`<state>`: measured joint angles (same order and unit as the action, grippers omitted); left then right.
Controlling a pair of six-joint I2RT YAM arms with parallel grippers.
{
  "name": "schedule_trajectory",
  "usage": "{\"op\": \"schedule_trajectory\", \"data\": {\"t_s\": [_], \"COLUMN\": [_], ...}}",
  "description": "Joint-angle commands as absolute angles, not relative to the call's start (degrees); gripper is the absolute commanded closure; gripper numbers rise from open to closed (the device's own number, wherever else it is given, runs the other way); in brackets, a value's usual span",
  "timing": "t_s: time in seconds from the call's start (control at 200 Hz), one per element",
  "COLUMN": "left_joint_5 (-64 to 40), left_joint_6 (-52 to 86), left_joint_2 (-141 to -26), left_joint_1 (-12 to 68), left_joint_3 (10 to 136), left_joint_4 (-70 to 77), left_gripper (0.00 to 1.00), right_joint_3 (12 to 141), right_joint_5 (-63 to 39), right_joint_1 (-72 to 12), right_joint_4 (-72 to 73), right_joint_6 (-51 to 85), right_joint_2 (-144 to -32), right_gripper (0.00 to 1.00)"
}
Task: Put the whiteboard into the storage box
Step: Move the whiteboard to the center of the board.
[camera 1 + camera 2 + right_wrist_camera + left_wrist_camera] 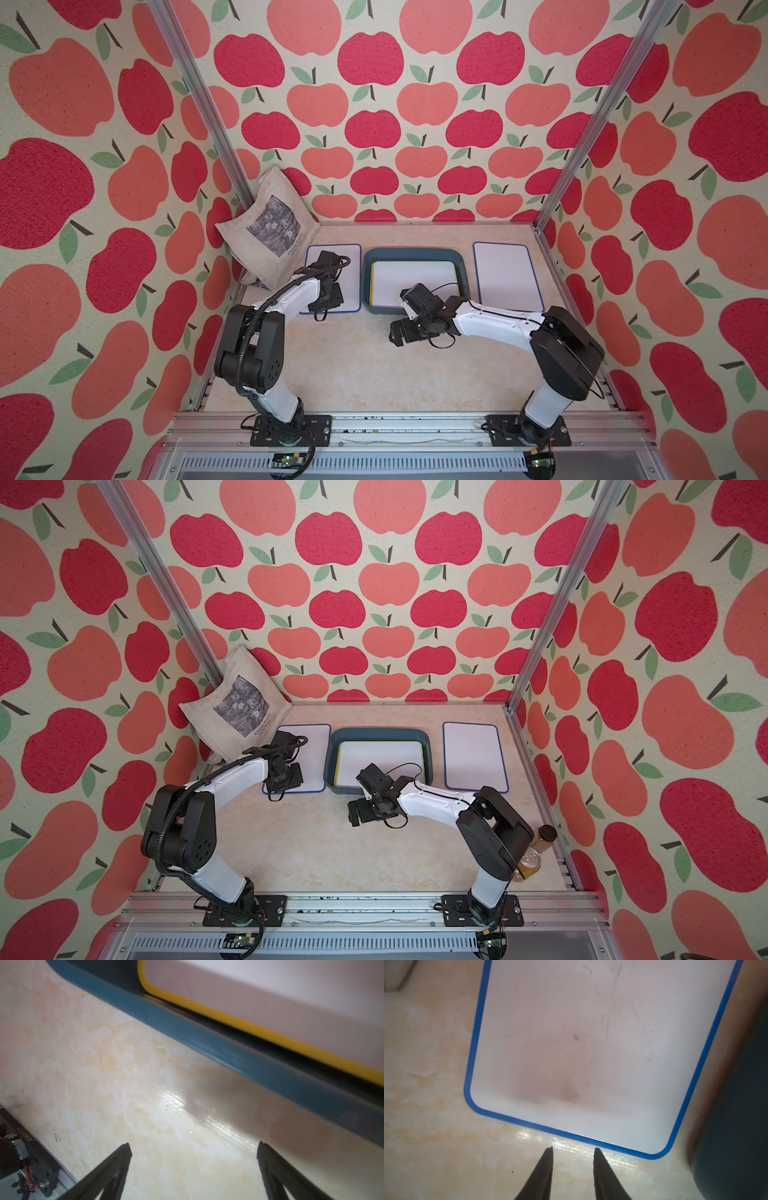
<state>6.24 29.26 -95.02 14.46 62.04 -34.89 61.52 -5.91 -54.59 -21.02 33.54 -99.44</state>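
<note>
**Left wrist view: lining up on the blue-rimmed board**

My left end effector point(573, 1150) is only partly open, a narrow gap between the fingers, and grips nothing. Its tips hang over the pale marbled desk point(436, 1126), just short of the near short edge of the flat white whiteboard with the blue rim point(591, 1053). That board lies flat on the desk just beside the left wall of the shallow dark teal plastic storage box point(415, 252).

Inside the box a white whiteboard with a yellow rim point(415, 278) already lies flat. A second blue-rimmed whiteboard point(505, 274) lies on the desk to the right of the box. My right end effector point(193, 1147) is spread wide and empty, over bare desk just beside the box's near wall.

I judge the step in hand to be the grasp on the left board. It is thin and flush with the desk, so I should come in low at the near edge and work one finger under the rim. I should clamp near the middle of that edge so it does not swing. Then I must lift it clear of the box's flared rim and lay it level on the yellow-rimmed board.
</note>
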Motion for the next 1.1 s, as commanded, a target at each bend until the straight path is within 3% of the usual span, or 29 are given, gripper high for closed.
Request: {"op": "schedule_trajectory", "data": {"t_s": [0.0,0.46,0.755,1.091], "left_joint_5": [8.9,5.5,5.0,-4.3], "left_joint_6": [29.3,31.5,33.2,38.1], "left_joint_2": [-97.1,-101.1,-99.5,-95.5], "left_joint_1": [14.2,14.8,19.7,23.2], "left_joint_3": [61.2,54.4,49.9,40.9], "left_joint_4": [-32.1,-25.1,-28.1,-29.4], "left_gripper": [0.64,0.65,0.66,0.65], "right_joint_3": [65.4,74.5,76.6,75.2], "right_joint_5": [-5.9,-7.7,-8.2,-9.1], "right_joint_1": [-56.0,-58.6,-59.3,-59.4], "right_joint_4": [-21.3,-18.8,-17.5,-16.1], "right_joint_6": [36.7,43.4,45.3,46.3], "right_joint_2": [-102.4,-110.9,-113.6,-113.4], "right_gripper": [0.01,0.01,0.01,0.01]}}
